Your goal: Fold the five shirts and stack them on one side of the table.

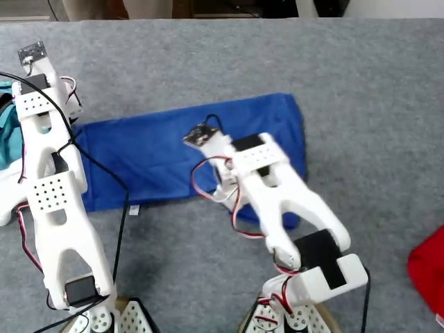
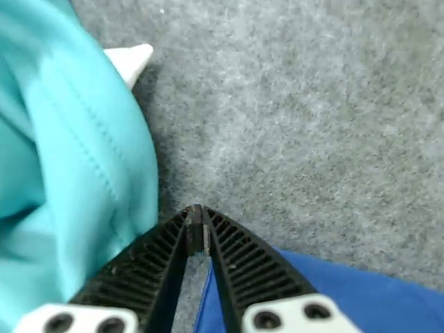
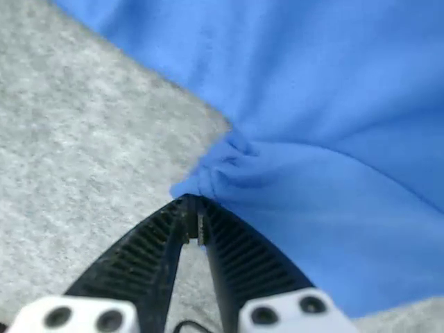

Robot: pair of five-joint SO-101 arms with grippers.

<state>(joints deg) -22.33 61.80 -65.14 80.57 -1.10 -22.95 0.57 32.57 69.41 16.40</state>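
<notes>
Blue shirt: folded into a long band, lying flat at the centre of the high view on the grey table.
Right gripper: claw closed, pinching a bunched edge of the blue shirt where it meets bare table.
Left gripper: claw closed, tips meeting over bare table, between the blue shirt and 1 teal shirt at the left edge.
1 red cloth lies at the lower right edge.
</notes>
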